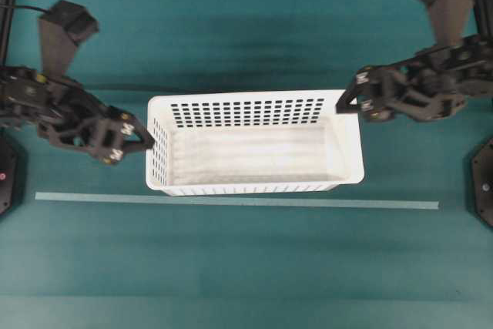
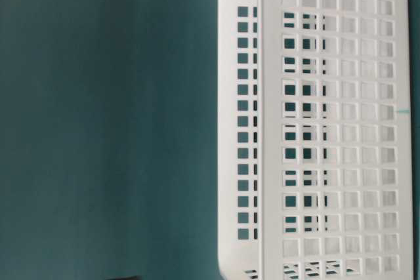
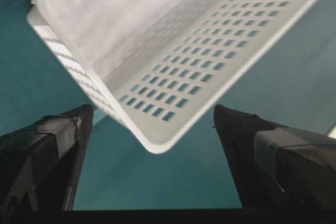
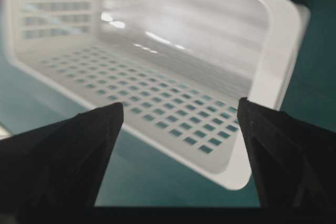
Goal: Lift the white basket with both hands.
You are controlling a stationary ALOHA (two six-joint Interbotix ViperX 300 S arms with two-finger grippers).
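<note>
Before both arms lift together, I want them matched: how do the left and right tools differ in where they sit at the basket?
The left tool sits at the white basket's left end, about halfway along that wall; the right tool sits at its far right corner. In the overhead view the left is lower, the right higher. Both are wide open, holding nothing.

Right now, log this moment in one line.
stage: approach | left gripper: open, at basket end | right gripper: open, at far corner | basket: on table
</note>
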